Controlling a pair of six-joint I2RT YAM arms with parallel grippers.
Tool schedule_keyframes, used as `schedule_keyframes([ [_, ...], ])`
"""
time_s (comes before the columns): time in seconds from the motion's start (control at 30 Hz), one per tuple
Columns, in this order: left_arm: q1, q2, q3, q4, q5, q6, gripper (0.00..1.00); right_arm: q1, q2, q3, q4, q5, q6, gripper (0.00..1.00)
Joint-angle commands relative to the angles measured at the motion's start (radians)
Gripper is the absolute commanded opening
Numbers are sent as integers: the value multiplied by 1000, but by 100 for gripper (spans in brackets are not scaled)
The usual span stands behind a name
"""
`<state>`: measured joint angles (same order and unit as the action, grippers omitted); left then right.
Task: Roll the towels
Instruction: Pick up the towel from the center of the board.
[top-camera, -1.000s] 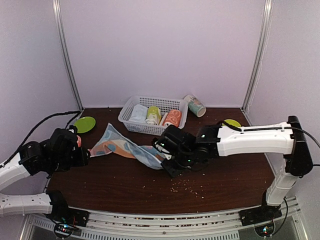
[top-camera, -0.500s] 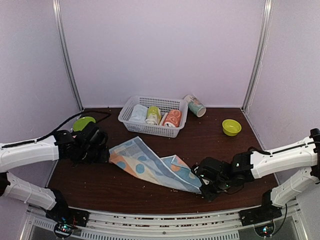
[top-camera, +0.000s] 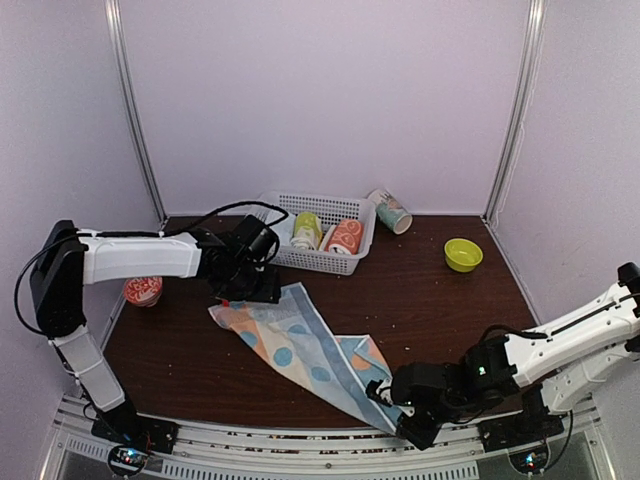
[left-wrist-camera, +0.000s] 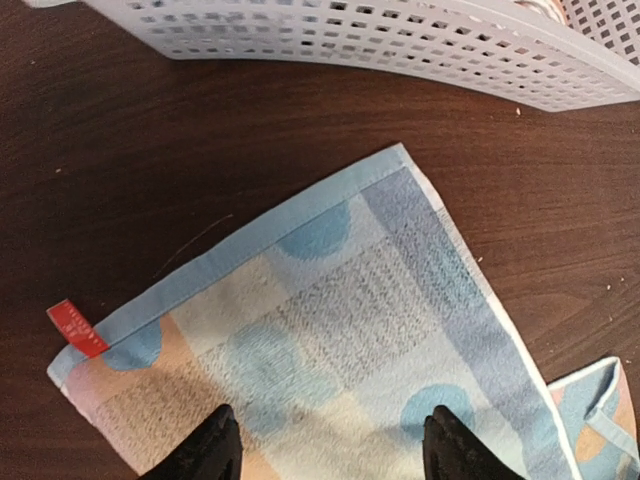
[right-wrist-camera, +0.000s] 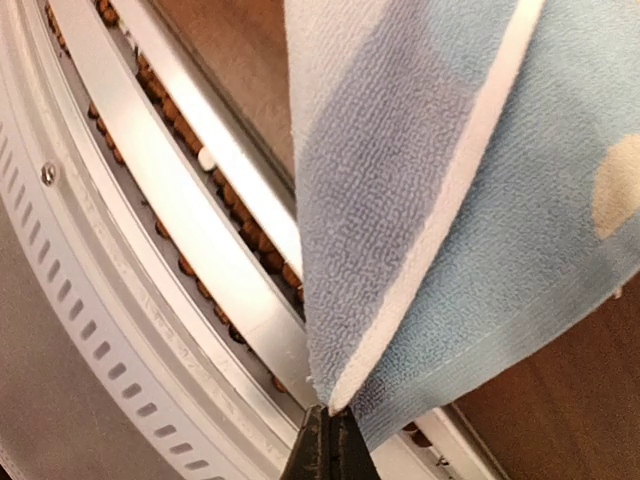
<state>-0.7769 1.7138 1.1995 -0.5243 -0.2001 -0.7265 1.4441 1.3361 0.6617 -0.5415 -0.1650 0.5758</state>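
Blue spotted towel now lies dragged out across frame centre on the surface. The left tool has released it (jaws apart). The right tool stays pinched on its lower-right corner. Rolling not begun.

You are seeing the basket cropped at top | towel below it running past the bottom edge | red tag print blurring unreadably

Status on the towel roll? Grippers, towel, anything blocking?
Left gripper open above towel, far corner. Right gripper shut on its near corner. Towel spread out, unrolled. Basket just behind, not touching.
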Motion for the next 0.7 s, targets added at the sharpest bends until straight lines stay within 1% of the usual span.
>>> schedule_keyframes([
  [0.0,-20,97,111,7,39,30,65,78,64,47,-55,-24,-8,0],
  [0.13,-45,188,188,-2,29,33,67,156,148,125,-123,20,-22,0],
  [0.23,-68,247,252,-9,14,37,69,182,187,154,-150,49,-20,0],
  [0.47,-116,414,434,-69,-52,80,72,190,175,156,-158,85,6,0],
  [0.67,-128,529,519,-120,-127,84,73,209,185,176,-179,108,22,0],
])
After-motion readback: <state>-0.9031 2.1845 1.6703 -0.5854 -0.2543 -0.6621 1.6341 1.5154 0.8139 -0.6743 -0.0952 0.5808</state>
